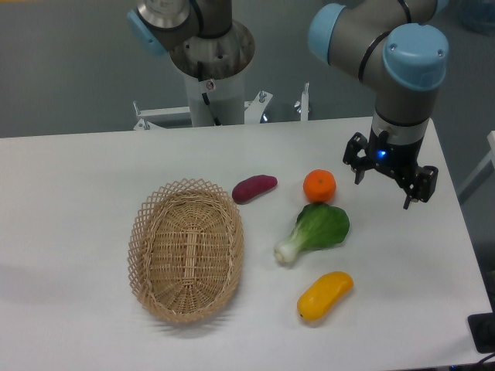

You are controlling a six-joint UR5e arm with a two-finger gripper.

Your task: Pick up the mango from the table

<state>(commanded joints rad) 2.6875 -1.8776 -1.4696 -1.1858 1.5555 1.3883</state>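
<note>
White surface (77, 193), rounded at its corners, is shown carrying the mango (325, 295) near the front edge: smooth, elongated, yellow tinged with orange, lying just below a bok choy (315, 230). The gripper (384, 185) is held above the surface, well apart, fingers (408, 199) spread and empty.

Arm (363, 39): grey tubular links, light-blue plastic caps on the joints. Wrist section above the tool is grey with a blue cap facing camera. Tool (383, 182): black, two dark fingers, small blue LED lit on its body just above the fingers. Base column (210, 73): white/silver cylinder behind the worktop's (77, 201) far edge, black cable down its front, small red mark, bolted metal feet.
</note>
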